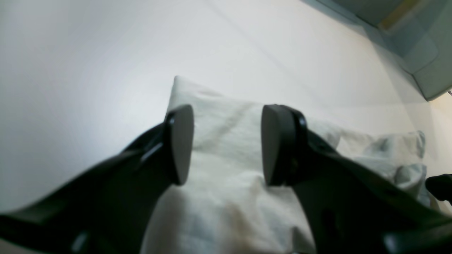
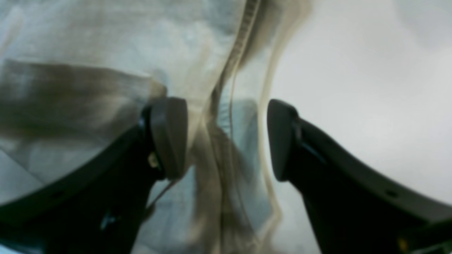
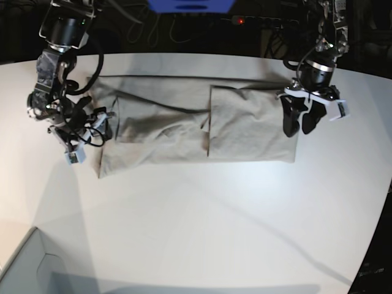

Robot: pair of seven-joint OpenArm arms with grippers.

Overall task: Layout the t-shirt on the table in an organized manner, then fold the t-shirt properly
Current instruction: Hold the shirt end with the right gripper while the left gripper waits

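Observation:
The light grey-beige t-shirt (image 3: pixel 184 125) lies on the white table (image 3: pixel 214 233) as a long flat band, with its right part folded over itself. My left gripper (image 3: pixel 298 127) is open just above the shirt's right edge. In the left wrist view the gripper (image 1: pixel 227 144) has cloth (image 1: pixel 226 183) below its spread fingers. My right gripper (image 3: pixel 103 124) is open at the shirt's left edge. In the right wrist view the gripper (image 2: pixel 226 139) has a wrinkled hem (image 2: pixel 233 70) running between its fingers, which stand apart. The collar and label are hidden.
A pale grey box corner (image 3: pixel 24 269) sits at the front left, and also shows in the left wrist view (image 1: pixel 420 42). Dark cables and a blue object (image 3: pixel 190 5) lie beyond the table's far edge. The table's curved edge (image 3: pixel 380 202) runs down the right.

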